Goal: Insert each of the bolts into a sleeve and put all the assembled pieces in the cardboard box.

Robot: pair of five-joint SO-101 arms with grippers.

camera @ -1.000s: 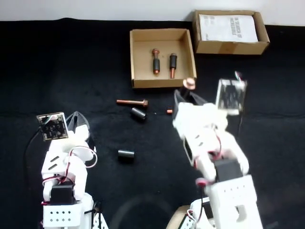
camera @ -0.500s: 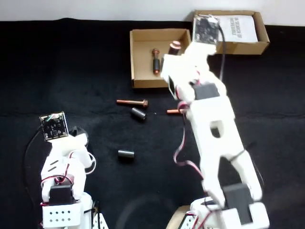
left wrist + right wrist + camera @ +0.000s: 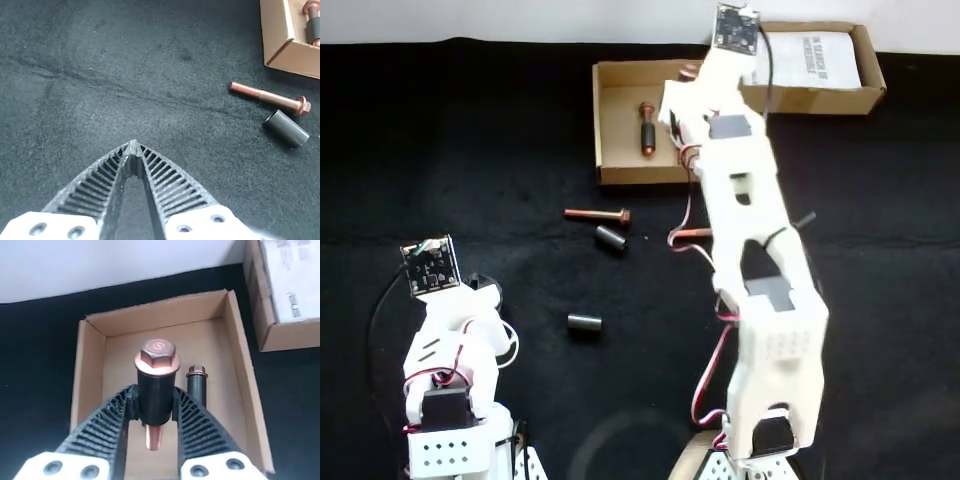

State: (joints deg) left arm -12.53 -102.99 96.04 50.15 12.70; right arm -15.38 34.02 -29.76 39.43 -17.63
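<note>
High view: the right arm (image 3: 750,230) is stretching over the cardboard box (image 3: 620,175), where a boxed piece (image 3: 647,127) is lying. A loose bolt (image 3: 597,214), a near sleeve (image 3: 611,239) just beside it and a far sleeve (image 3: 584,323) are lying outside on the cloth.

Left wrist view: the left gripper (image 3: 134,147) is hanging over the bare cloth, fingers pressed together on nothing.

Right wrist view: the right gripper (image 3: 155,395) is pinching the held assembly (image 3: 156,375) upright, bolt head up, above the box floor and beside a neighbouring piece (image 3: 197,385).

Risk: letting go this high is likely asking for a bounce. The assembly could strike its neighbour, shed its bolt, or hop the wall.
</note>
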